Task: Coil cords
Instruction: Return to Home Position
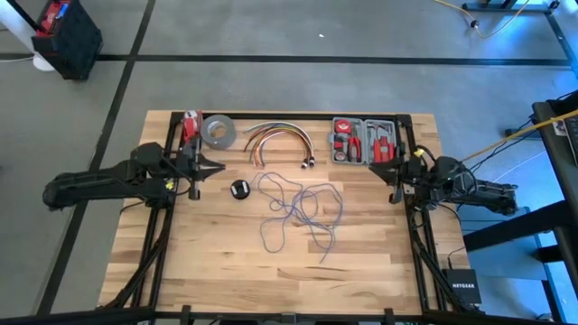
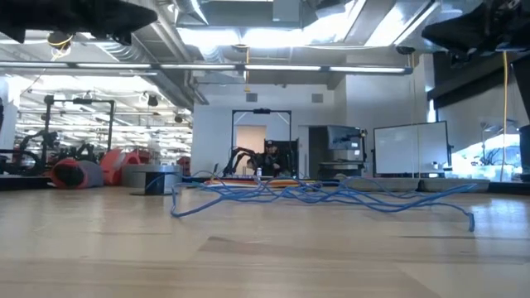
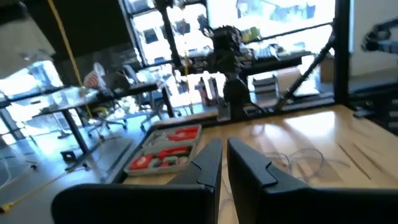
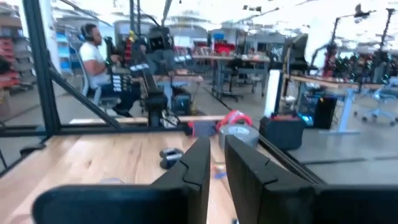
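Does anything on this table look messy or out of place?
Yes: the blue wire sprawls in a loose tangle mid-table, not wound on the black spool beside it. The left gripper and right gripper rest at the table's sides, empty.

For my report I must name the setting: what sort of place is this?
Probably a robotics lab in a big open workshop hall: bare ceiling ducts, rows of desks, and a seated person beyond the wooden table.

Only "NETGEAR" can be read, printed on a small black box (image 1: 462, 287) lying well apart from the right end effector (image 1: 395, 173).
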